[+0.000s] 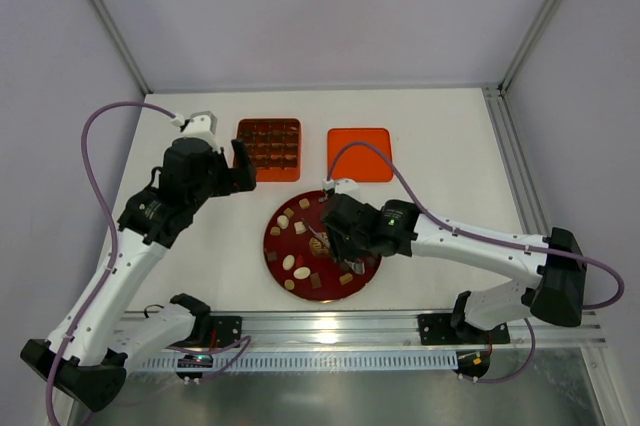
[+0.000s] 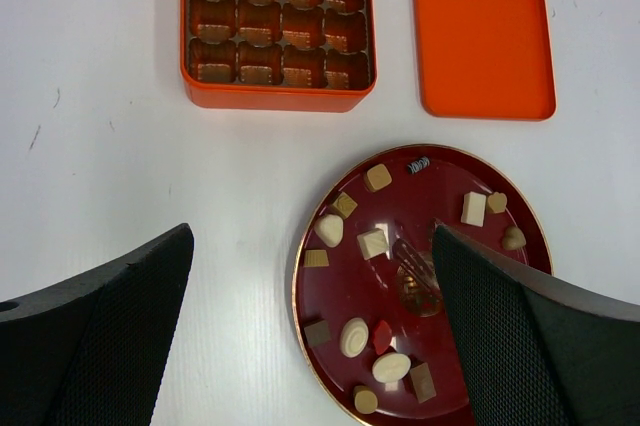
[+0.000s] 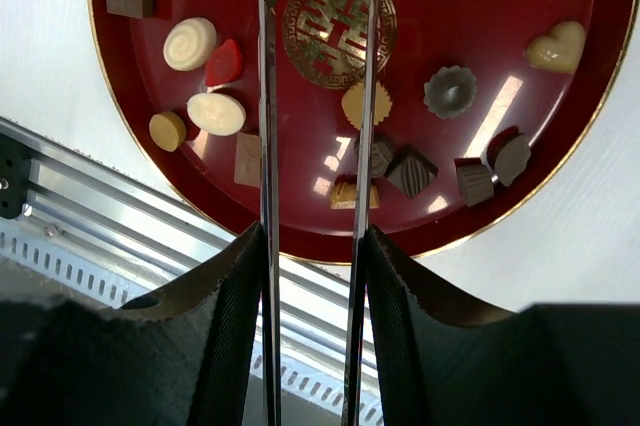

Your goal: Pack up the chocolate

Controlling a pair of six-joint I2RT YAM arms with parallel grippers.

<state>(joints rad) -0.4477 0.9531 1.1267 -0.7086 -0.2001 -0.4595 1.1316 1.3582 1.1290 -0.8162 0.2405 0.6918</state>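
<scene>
A round red plate (image 1: 277, 255) sits in the middle of the white table (image 1: 440, 146). Little chocolates (image 1: 289, 262) lie on it, brown, tan and white. The right gripper (image 1: 327, 242) hangs over the plate. The left gripper (image 1: 238, 168) is just beside an orange box (image 1: 268, 149) with many small holes. An orange lid (image 1: 360, 154) lies flat near the box.

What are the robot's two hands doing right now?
Left gripper: open, holding nothing.
Right gripper: shut on tweezers, whose tips hover over the red plate.
</scene>
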